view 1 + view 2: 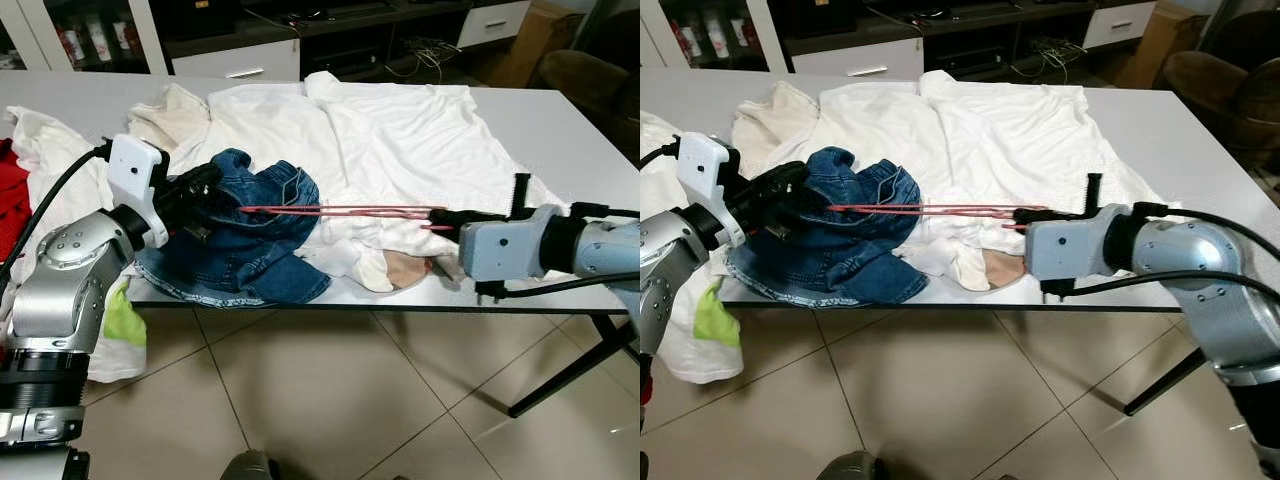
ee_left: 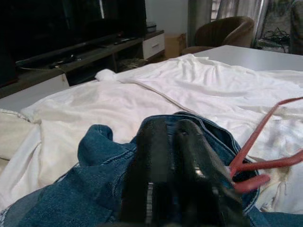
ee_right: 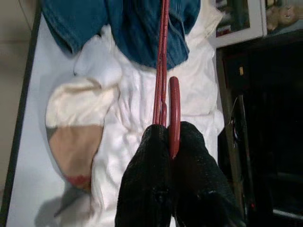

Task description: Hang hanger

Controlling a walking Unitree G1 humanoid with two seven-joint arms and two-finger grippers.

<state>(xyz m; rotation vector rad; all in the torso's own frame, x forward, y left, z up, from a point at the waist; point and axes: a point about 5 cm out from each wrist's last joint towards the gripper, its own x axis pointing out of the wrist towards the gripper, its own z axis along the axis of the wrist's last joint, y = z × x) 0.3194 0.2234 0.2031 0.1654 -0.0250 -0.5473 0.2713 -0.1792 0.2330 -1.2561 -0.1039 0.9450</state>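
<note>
Currently right gripper [image 3: 169, 142] jaws clamped on red hanger [image 1: 340, 210]; left gripper [image 1: 205, 195] jaws together over jeans [image 1: 245, 250].

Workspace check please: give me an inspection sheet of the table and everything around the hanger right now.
Surface: white table, mostly covered with laundry.
Job's things: red hanger, held level above the clothes between both grippers.
Clutter: denim garment, white shirt, red cloth, lime-green cloth.
Grippers: left gripper at the hanger's one end over the denim; right gripper shut on the other end.
Cables: black cables along both arms.
Surroundings: tiled floor, brown armchair, dark media unit.
</note>
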